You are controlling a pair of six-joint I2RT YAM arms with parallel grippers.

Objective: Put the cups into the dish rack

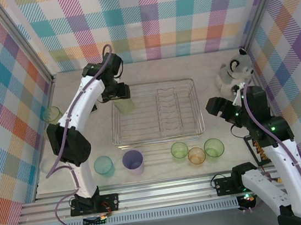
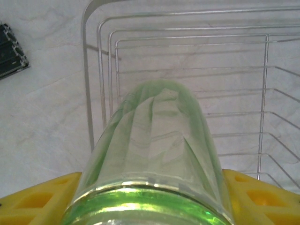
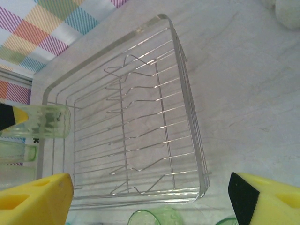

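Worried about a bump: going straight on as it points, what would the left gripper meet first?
Probably the dish rack: the green cup held in the left gripper leads, aimed at the rack's wire floor near its end; depth unclear.

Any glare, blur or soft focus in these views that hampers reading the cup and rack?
Left wrist: the green cup is close and soft, with a bright glare band near its base; the dish rack wires behind are sharp. Right wrist: rack crisp, wires glinting. Top external: even light, faint shadows, no glare.
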